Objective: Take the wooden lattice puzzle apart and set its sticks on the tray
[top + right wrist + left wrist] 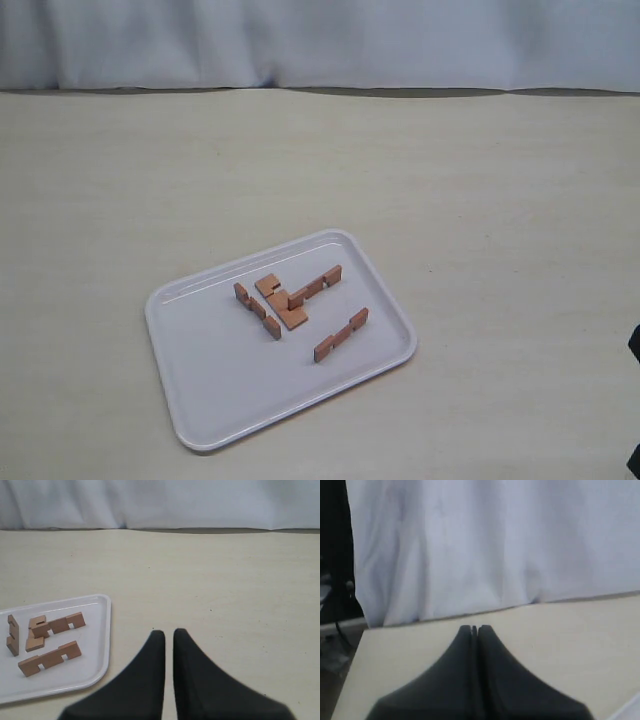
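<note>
beige table (480,200) | four notched sticks (290,305) apart on white tray (200,400) | both grippers (474,628) (169,631) pressed together, empty

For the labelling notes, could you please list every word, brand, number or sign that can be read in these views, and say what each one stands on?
None: no readable text appears in any view.
The tray is plain white, with no mark or label.
The sticks are bare wood, without print.
The table and the white cloth behind it carry no writing.
Both end effectors, left and right, are plain black.
</note>
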`<act>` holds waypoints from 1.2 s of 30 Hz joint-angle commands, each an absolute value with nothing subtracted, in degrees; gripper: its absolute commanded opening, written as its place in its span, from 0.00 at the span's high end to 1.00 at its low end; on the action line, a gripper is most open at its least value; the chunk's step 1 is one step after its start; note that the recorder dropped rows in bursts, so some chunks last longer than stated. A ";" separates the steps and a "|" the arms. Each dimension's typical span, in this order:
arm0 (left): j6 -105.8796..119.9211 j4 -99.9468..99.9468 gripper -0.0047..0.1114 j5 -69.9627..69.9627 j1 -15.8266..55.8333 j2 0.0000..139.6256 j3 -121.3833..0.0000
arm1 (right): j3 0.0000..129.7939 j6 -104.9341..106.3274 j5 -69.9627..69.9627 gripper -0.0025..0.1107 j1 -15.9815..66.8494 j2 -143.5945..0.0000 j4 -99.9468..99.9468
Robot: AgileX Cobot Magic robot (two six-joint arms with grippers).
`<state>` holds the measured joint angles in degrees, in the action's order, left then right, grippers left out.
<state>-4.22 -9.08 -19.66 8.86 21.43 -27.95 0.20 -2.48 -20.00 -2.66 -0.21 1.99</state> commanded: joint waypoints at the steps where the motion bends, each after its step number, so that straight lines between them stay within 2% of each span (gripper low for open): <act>1: -4.83 -8.86 0.96 -14.77 8.92 13.34 -25.46 | 0.00 -2.16 -19.78 0.93 -2.52 0.00 2.12; 8: -4.83 -7.92 0.96 -16.25 8.92 0.00 -25.46 | 0.00 -2.16 -19.78 0.93 -2.52 0.00 2.12; 15: -4.56 -1.10 0.96 -15.91 8.92 0.00 -25.68 | 0.00 -2.16 -19.78 0.93 -2.52 0.00 2.11; 19: -4.56 6.21 0.96 -20.93 8.92 0.00 -25.00 | 0.00 -2.16 -19.78 0.93 -2.52 0.00 2.11; 21: -4.56 6.69 0.96 -20.97 8.92 0.00 -22.36 | 0.00 -2.16 -19.78 0.93 -2.52 0.00 2.11; 30: -4.56 6.82 0.96 -4.19 8.92 0.00 -3.48 | 0.00 -2.16 -19.78 0.93 -2.52 0.00 2.11; 36: -4.76 2.28 0.96 -5.67 8.92 0.00 0.00 | 0.00 -2.16 -19.78 0.93 -2.52 0.00 2.11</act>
<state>-4.36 3.34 -5.39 8.86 0.08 -0.35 0.20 -2.48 -20.00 -2.66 -0.21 2.11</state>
